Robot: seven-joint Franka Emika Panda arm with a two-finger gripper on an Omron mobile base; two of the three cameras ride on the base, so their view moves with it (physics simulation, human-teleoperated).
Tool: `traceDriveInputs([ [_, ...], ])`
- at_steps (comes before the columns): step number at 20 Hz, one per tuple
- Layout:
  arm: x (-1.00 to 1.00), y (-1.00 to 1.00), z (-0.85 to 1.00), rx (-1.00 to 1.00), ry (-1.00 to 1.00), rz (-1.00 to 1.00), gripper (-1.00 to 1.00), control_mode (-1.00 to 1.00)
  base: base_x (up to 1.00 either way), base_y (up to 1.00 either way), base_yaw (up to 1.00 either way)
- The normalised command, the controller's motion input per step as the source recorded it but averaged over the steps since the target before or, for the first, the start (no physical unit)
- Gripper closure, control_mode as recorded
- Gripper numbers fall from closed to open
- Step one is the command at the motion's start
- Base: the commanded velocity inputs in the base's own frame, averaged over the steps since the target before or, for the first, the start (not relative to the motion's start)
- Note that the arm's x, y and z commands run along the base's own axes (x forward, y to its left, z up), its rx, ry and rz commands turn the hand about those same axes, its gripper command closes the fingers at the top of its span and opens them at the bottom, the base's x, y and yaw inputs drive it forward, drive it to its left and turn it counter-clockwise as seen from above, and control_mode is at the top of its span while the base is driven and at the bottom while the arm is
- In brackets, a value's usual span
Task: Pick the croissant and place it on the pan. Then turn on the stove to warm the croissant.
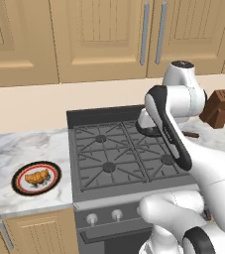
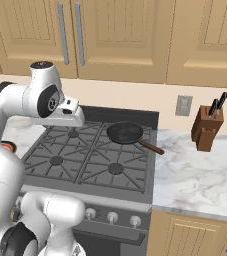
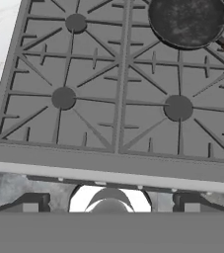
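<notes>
Above the stove [image 1: 119,158] the white arm bends up high and folds over, so its hand hangs over the back of the burners. From the right base view the hand sits over the back left burner, flat and pointing down. The gripper [image 3: 110,202] looks down at the grates in the hand view, and its two dark fingers [image 3: 30,202] stand far apart near the bottom corners, spread wide with nothing between them. The croissant [image 1: 37,176] lies on the round plate [image 1: 20,187] with the red rim, on the marble counter [image 1: 15,149] to the left of the stove, well apart from the hand. The pan [image 2: 125,133] sits on the back right burner, with its brown handle pointing out to the right toward the other counter. From the left base view the arm covers most of the pan, so just a dark edge and the tip of the handle peek out. In the hand view the pan is cut off at the top edge. A brown knife block [image 2: 206,128] stands on the right counter by the wall, near a small outlet [image 2: 183,105]. Silver knobs [image 2: 112,217] line the front of the stove, and the arm's big base hides some of them. From the right base view the plate is mostly hidden behind the arm, and only a bit of red rim shows.
</notes>
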Motion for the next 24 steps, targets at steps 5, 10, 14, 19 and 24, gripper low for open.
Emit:
traceDriveInputs([
  [5, -0.29, 0.27, -0.11, 0.03, -0.03, 0.0, -1.0, -1.0, 0.0, 0.0, 0.0],
  [10, -0.29, 0.41, -0.13, 0.04, -0.04, -0.01, -1.0, -1.0, 0.0, 0.0, 0.0],
  [14, -0.17, 0.42, -0.04, 0.09, 0.0, -0.05, -1.0, -1.0, 0.0, 0.0, 0.0],
  [19, -0.12, 0.41, 0.0, 0.09, 0.0, -0.05, -1.0, -1.0, 0.0, 0.0, 0.0],
  [24, -0.04, 0.4, -0.02, 0.07, 0.0, -0.07, -1.0, -1.0, 0.0, 0.0, 0.0],
])
